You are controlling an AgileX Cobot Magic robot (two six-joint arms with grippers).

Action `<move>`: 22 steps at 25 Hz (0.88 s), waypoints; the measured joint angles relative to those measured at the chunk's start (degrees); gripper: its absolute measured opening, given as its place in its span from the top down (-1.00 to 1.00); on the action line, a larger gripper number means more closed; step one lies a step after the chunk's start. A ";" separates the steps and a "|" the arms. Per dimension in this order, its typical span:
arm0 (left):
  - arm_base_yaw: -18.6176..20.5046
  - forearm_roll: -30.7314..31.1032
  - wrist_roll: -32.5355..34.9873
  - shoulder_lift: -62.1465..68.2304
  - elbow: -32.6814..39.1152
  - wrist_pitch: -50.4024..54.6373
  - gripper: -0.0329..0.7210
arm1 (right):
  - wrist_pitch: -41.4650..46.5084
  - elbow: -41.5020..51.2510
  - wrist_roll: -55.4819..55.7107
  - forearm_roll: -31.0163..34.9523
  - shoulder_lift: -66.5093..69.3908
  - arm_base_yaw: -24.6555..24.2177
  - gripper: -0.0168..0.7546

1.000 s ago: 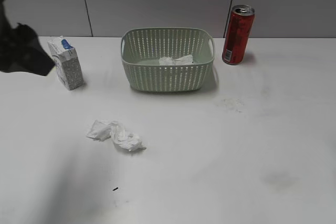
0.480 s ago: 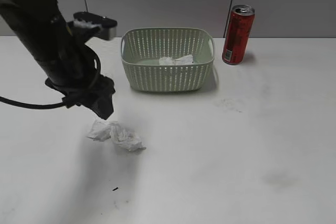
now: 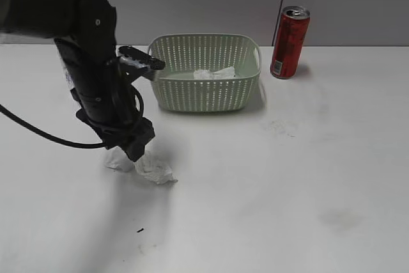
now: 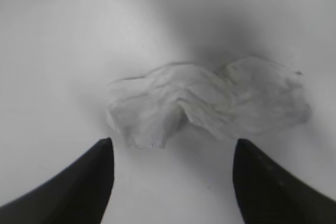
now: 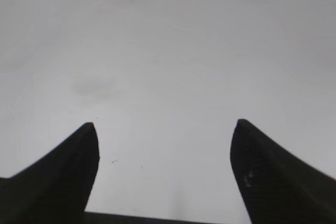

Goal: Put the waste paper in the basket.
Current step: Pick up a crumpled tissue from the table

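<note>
A crumpled white waste paper wad [image 3: 152, 168] lies on the white table in front of the sage-green slotted basket [image 3: 204, 91]. Another paper wad [image 3: 215, 73] lies inside the basket. My left gripper [image 3: 135, 148] hangs just above the table wad, partly hiding it. In the left wrist view the wad [image 4: 205, 103] lies just ahead of my open, empty left gripper [image 4: 172, 153]. My right gripper [image 5: 164, 139] is open and empty over bare table; it does not show in the exterior view.
A tall red drink can [image 3: 290, 42] stands right of the basket. The left arm [image 3: 83, 62] hides the white-and-blue packet, of which only a sliver [image 3: 66, 75] shows. A small dark speck [image 3: 140, 229] lies near the front of the table.
My left arm has swung in from the left edge and come down toward the paper wad on the table. The wad, basket and can have not moved.
</note>
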 joint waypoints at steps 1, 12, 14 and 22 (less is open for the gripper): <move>-0.11 0.32 -0.07 0.37 0.00 -0.55 -0.47 | -0.12 0.00 0.00 0.06 -1.50 0.00 -0.57; -2.81 1.05 -0.12 5.91 -0.04 -6.85 -0.69 | -0.26 0.02 0.18 0.06 -11.86 0.00 -0.57; -3.00 1.05 -0.12 6.94 -0.04 -7.16 -0.69 | -0.26 0.02 0.18 0.06 -12.03 0.00 -0.57; -3.25 0.28 -0.12 7.64 -0.60 -6.73 -0.25 | -0.26 0.02 0.24 0.12 -12.02 0.00 -0.57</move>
